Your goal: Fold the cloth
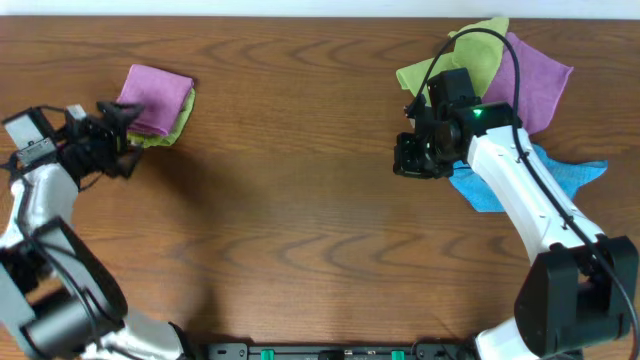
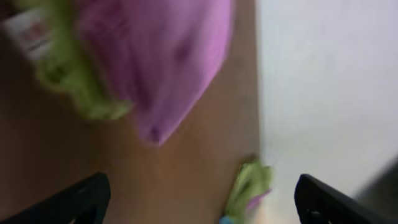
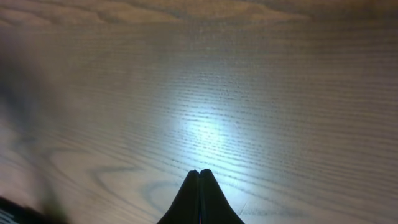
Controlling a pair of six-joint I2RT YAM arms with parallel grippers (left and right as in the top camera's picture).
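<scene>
A folded purple cloth lies on a folded green cloth at the far left of the table. My left gripper is open and empty just left of that stack; its wrist view shows the purple cloth and the green one, blurred. At the far right lies a pile of unfolded cloths: green, purple and blue. My right gripper is shut and empty, over bare wood to the left of the pile.
The wooden table stretches between the two arms. The right arm's white link lies across the blue cloth. The table's far edge and a white wall show in the left wrist view.
</scene>
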